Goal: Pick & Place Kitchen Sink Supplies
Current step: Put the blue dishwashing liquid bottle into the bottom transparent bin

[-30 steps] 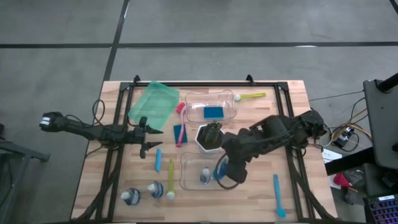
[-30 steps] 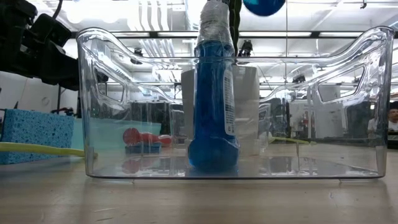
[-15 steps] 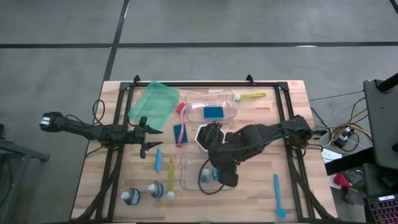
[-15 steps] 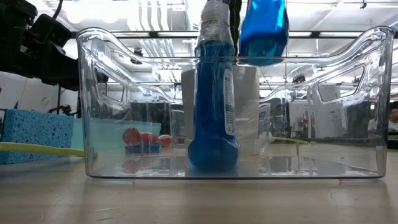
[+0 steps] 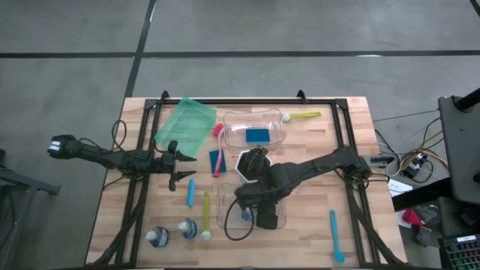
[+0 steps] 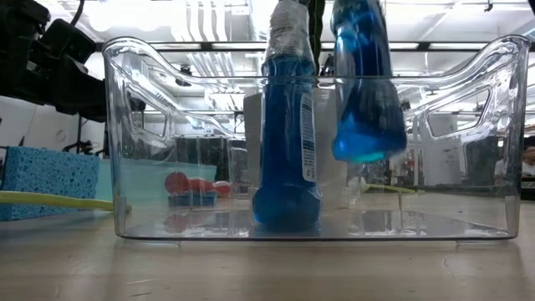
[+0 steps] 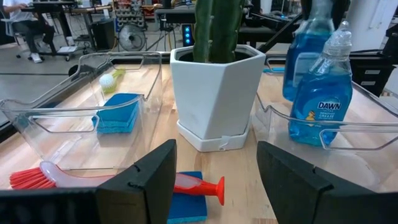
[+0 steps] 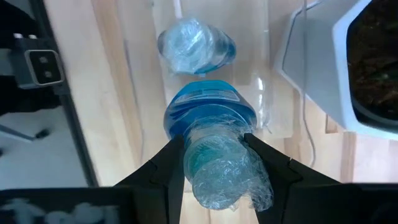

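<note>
Robotics lab/workshop
Wood bench (image 5: 352,225) on bare concrete floor (image 5: 240,71); ceiling strip lights (image 6: 209,25); equipment racks (image 7: 124,18) behind.

My right gripper (image 8: 214,163) moved left across frame centre, now over the near bin (image 6: 468,125). The bottle (image 6: 365,100) it holds dropped from top edge of the low view to inside the bin, base clear of the floor, just right of the standing bottle (image 6: 287,125).
</note>
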### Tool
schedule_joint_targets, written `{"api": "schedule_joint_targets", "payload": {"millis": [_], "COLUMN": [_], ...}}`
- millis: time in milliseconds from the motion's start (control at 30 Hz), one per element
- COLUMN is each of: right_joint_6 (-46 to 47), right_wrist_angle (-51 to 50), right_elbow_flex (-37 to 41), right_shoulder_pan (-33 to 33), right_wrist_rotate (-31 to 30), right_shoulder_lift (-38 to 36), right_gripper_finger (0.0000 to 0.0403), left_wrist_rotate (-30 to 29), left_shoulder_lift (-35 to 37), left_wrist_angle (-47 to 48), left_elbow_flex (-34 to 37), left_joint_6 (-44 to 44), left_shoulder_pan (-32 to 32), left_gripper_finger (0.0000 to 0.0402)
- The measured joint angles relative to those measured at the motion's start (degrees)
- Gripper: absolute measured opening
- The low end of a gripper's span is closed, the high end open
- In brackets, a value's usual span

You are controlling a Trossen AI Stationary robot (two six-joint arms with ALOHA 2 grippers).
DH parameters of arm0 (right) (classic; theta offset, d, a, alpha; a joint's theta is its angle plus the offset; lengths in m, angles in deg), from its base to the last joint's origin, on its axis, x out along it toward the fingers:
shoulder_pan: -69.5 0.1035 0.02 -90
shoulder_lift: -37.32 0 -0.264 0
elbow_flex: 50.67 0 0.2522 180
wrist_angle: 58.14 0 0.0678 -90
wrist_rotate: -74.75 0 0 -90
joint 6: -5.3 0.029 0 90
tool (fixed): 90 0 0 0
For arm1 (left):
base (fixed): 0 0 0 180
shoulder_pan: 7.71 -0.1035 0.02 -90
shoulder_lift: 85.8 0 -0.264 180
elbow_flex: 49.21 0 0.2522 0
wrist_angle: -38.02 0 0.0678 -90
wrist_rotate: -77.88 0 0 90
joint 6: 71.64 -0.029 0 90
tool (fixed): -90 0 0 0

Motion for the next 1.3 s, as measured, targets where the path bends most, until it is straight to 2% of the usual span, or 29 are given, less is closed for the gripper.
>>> {"api": "schedule_joint_targets", "payload": {"millis": [567, 933, 1300], "right_joint_6": [-0.55, -0.53, 0.02], "right_wrist_angle": [0.00, 5.45, 5.31], "right_elbow_flex": [7.06, 7.45, 8.65], "right_shoulder_pan": [-0.33, 0.09, 0.09], "right_wrist_rotate": [-0.10, -0.47, -0.37], "right_shoulder_lift": [1.24, 1.13, 1.03], "right_gripper_finger": [0.0143, 0.0142, 0.0155], "left_wrist_rotate": [0.00, 0.00, 0.02], "left_shoulder_lift": [0.00, 0.00, 0.00], "left_wrist_angle": [-0.09, -0.07, -0.04], "left_elbow_flex": [-0.02, 0.00, -0.02], "left_joint_6": [0.00, 0.00, 0.00], "left_shoulder_pan": [0.02, 0.00, 0.02], "left_gripper_finger": [0.0218, 0.0218, 0.0218]}}
